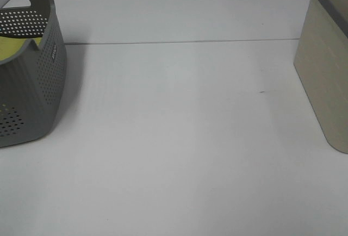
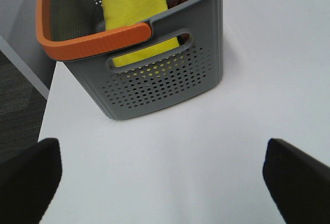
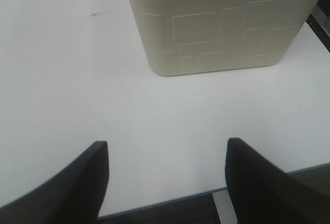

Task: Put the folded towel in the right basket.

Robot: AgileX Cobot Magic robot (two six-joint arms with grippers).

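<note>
Nothing of the job is done yet, as far as you can judge: on the left, the folded yellow towel (image 2: pixel 135 8) lies inside the grey perforated basket (image 1: pixel 46 78), below its orange handle (image 2: pixel 95 40), which arcs across the opening on the near side. Your left gripper (image 2: pixel 164 175) hangs over bare table in front of that basket, fingers spread wide and holding nothing, so you have the whole pick, carry and drop ahead of you. Expect the handle and the basket's tall walls to crowd the way down to the towel. Moving across, the white table (image 1: pixel 179 138) between the baskets shows only a small dark mark. On the right, the beige basket (image 1: pixel 326 78) waits; your right gripper (image 3: pixel 167 182) faces it, fingers apart and empty, near the table's edge.
</note>
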